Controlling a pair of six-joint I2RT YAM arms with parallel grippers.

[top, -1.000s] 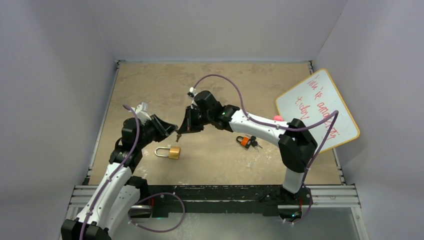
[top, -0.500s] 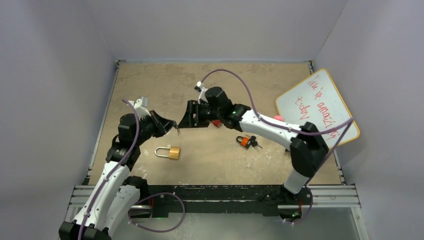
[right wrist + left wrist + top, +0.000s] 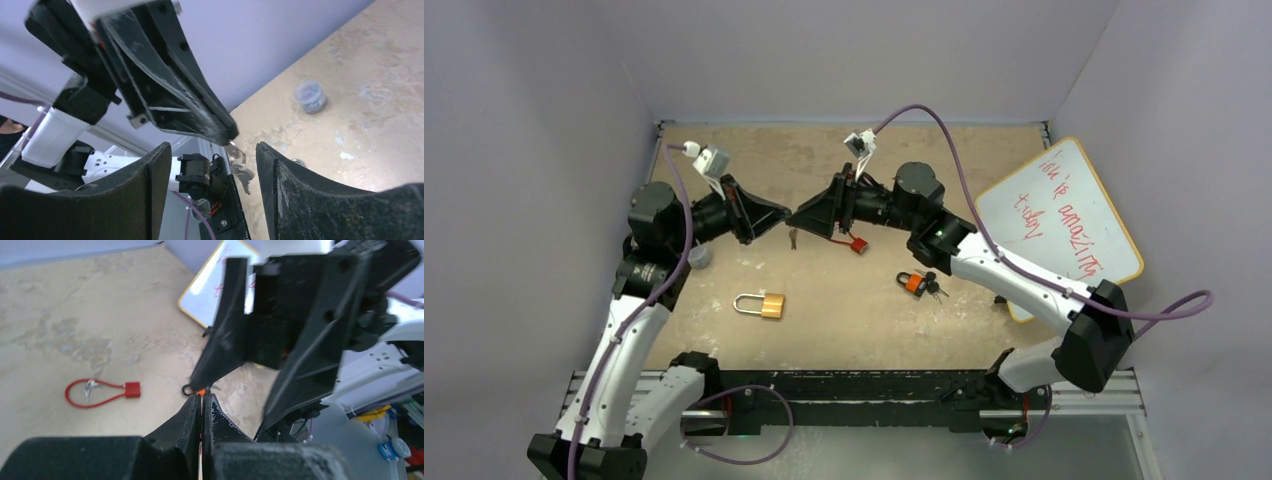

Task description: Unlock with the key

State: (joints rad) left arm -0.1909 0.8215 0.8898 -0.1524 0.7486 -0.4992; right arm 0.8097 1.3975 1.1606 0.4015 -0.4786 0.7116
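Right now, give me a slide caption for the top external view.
Left gripper pinches dangling keys tip-to-tip with the open right gripper, brass padlock lying nearby.

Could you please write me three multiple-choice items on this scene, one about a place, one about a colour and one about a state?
1. Where is the brass padlock with the silver shackle?
A. lying on the tan table
B. in the right end effector
C. on the whiteboard

2. What colour is the cable-loop lock with the square block?
A. blue
B. red
C. green

3. How is the right end effector set?
A. shut on a padlock
B. shut on the keys
C. open

Answers:
1 A: it lies flat on the table, apart from both arms.
2 B: loop and block show red in the left wrist view.
3 C: its fingers stand wide apart, while the left end effector pinches the small bunch of keys.
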